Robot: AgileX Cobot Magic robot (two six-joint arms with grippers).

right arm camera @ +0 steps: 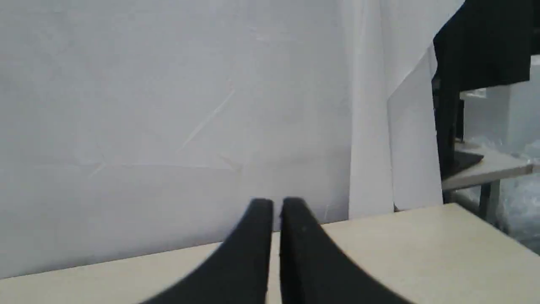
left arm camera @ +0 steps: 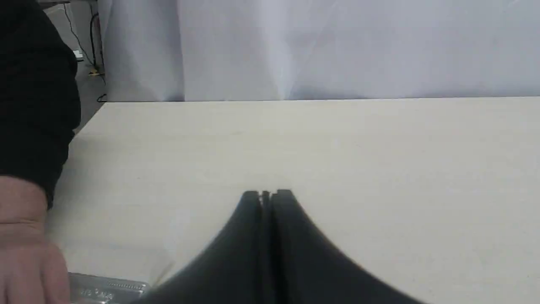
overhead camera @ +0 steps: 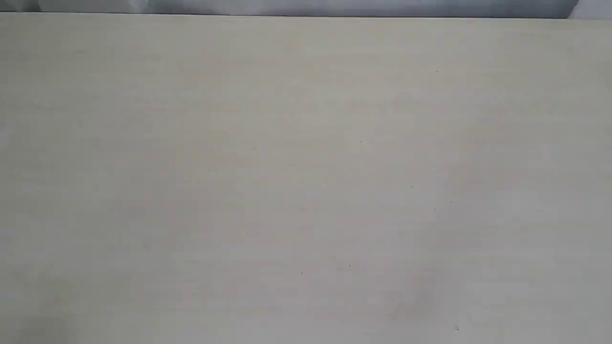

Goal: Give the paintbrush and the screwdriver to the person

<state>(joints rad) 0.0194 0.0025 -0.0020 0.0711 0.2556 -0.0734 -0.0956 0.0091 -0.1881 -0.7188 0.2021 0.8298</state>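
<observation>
Only the bare table shows in the exterior view; neither gripper nor any tool appears there. In the left wrist view my left gripper is shut with nothing between its fingers, well above the table. At that picture's edge lies a silver metal ferrule, the paintbrush; its bristles and handle are cut off. The person, a bare hand under a black sleeve, is right beside the ferrule. My right gripper is shut and empty, high above the table, well short of its far edge. The screwdriver is out of view.
A pale curtain hangs behind the table's far edge. In the right wrist view a second table with dark equipment stands beyond the table corner. Cables lie on the floor past the table's side.
</observation>
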